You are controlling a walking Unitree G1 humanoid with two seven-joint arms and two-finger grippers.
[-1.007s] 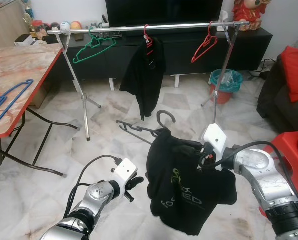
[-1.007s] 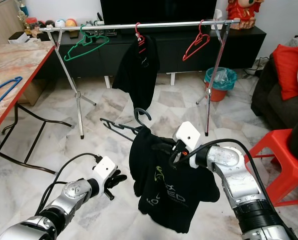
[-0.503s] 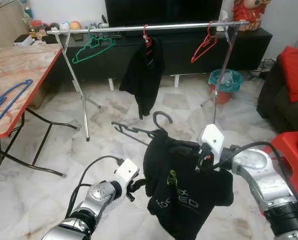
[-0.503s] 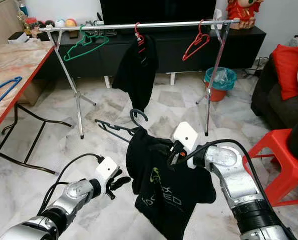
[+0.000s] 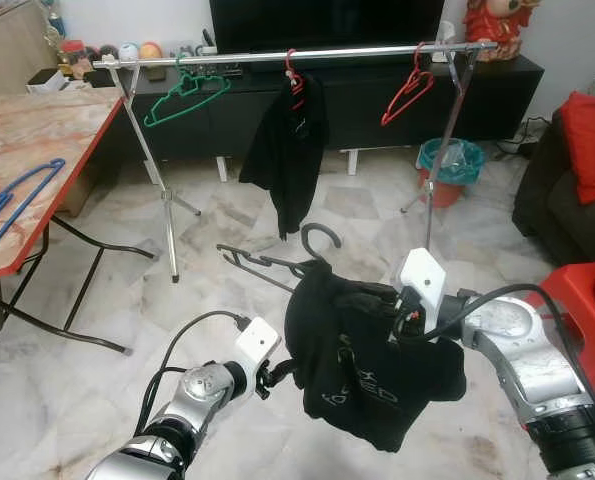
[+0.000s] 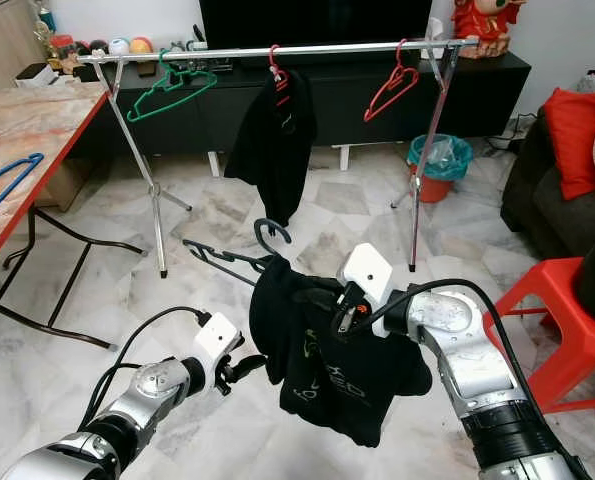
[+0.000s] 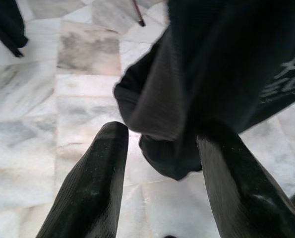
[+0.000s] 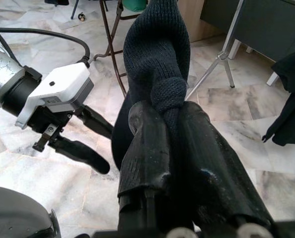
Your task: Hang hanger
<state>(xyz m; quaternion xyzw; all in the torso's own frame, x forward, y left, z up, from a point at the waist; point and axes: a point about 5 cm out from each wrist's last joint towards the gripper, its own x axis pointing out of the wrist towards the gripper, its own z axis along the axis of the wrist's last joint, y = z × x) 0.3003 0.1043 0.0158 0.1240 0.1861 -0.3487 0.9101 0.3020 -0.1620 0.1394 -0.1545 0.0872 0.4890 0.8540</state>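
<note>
The right gripper (image 8: 169,126) pinches a bunched fold of a black knit garment (image 5: 372,365) between its closed black fingers (image 8: 145,148), holding it in mid-air above the marble floor (image 5: 227,300). The garment hangs from a black hanger (image 5: 277,262), whose hook curls up above the garment, to the left of the right gripper, and whose bare arm sticks out toward the robot's left, tilted off level. The cloth droops below the gripper, with pale lettering on its front.

To the left of the right gripper and a little lower, the left gripper (image 7: 159,163) reaches toward the garment's lower left edge. Its two fingers (image 7: 95,183) are spread apart, and a dark fold of the cloth hangs just ahead of the gap between them; whether they touch it cannot be made out.

Well beyond both grippers stands a silver clothes rail (image 5: 297,55) on spread legs. On it hang a green hanger (image 5: 184,95) toward the left, a second black garment (image 5: 285,155) on a red hanger near the middle, and an empty red hanger (image 5: 407,92) toward the right. Behind the rail is a low dark cabinet (image 5: 497,95), with a teal bin (image 5: 450,165) by the rail's right leg. Far to the left of the left gripper, a blue hanger (image 5: 12,200) lies on a red-edged table (image 5: 47,130). A red stool (image 6: 567,310) stands to the right of the right arm.
</note>
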